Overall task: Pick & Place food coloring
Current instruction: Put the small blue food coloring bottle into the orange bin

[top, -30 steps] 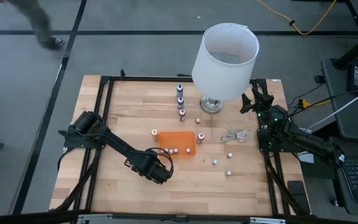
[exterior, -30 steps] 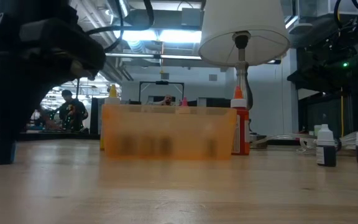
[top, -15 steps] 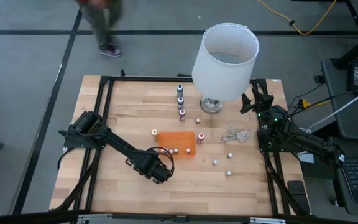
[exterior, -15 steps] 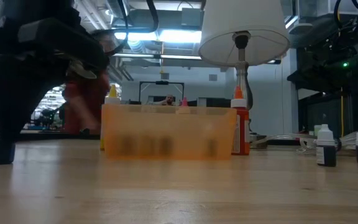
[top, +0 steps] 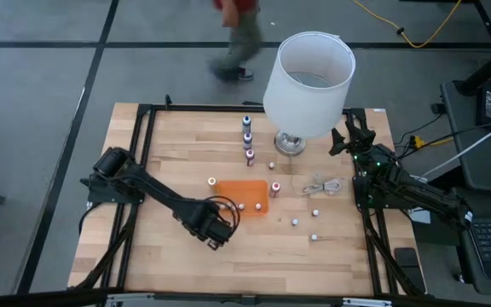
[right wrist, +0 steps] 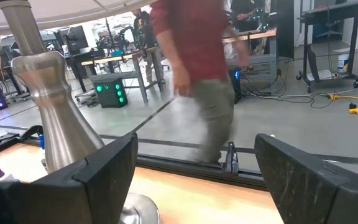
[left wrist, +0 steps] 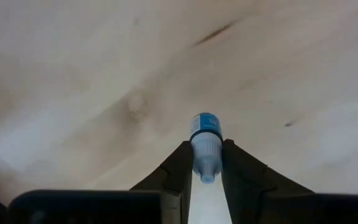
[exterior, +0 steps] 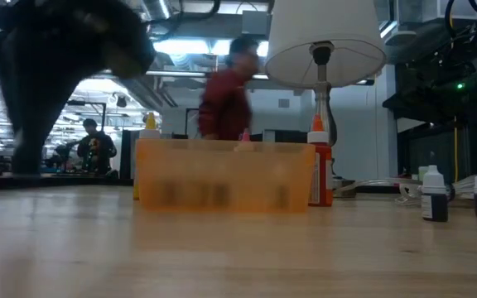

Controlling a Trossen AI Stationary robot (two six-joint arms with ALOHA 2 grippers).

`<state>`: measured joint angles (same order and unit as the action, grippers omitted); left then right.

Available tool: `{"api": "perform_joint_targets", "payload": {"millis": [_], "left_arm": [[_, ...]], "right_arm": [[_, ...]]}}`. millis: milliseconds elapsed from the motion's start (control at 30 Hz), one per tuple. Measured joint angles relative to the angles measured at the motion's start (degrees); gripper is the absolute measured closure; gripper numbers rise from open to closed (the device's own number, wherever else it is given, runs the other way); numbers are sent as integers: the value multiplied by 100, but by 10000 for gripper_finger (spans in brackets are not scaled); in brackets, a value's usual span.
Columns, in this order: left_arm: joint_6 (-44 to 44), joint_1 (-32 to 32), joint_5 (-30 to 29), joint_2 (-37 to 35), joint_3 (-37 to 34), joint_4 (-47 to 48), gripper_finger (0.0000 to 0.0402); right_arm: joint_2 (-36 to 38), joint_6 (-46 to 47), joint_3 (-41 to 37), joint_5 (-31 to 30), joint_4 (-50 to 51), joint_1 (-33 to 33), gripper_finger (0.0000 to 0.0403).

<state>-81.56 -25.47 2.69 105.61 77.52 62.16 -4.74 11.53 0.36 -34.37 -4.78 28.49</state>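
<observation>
- The left gripper (left wrist: 206, 177) is seen at the lower centre of the left wrist picture, clenched on a small bottle of food coloring (left wrist: 205, 144) with a blue label; the bottle is pinched between the two dark fingers (left wrist: 178, 171) with its pale cap toward the camera
- In the high view this gripper (top: 214, 228) is found in the lower left part of the wooden table (top: 160, 153), just beside the orange tray (top: 244, 196)
- Further bottles are spread over the table: three in a column (top: 247, 136) at the upper centre, one (top: 212, 182) left of the tray, one (top: 274, 188) right of it, and loose ones (top: 296, 223) lower right
- A lamp with a white shade (top: 309, 77) is placed at the upper right, with a coiled white cable (top: 322, 185) below it
- The right gripper (top: 349, 136) is parked at the table's right edge near the lamp, its fingers (right wrist: 98, 171) spread wide and nothing between them
- A person in a red top (exterior: 226, 103) is seen blurred behind the tray in the low view
</observation>
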Motion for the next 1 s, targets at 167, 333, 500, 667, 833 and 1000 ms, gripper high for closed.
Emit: {"api": "perform_joint_targets", "payload": {"millis": [167,333,500,667,833,1000], "left_arm": [[725,252,-174,-186,453,300,338],[1615,561,-257,-186,1059,529,338],[2385,902,-294,-186,1488,565,338],[3034,1183,-296,-100,1839,741,338],[3639,1397,-310,87,2102,1027,338],[4131,1598,-327,251,2117,1021,338]], "right_arm": [[-1,0,-2,-2,0,0,79],[-1,-1,0,0,1,-1,79],[1,0,0,0,2,0,79],[0,-1,-1,0,1,-2,79],[1,-2,0,0,2,0,79],[0,-1,-1,0,1,-1,79]]}}
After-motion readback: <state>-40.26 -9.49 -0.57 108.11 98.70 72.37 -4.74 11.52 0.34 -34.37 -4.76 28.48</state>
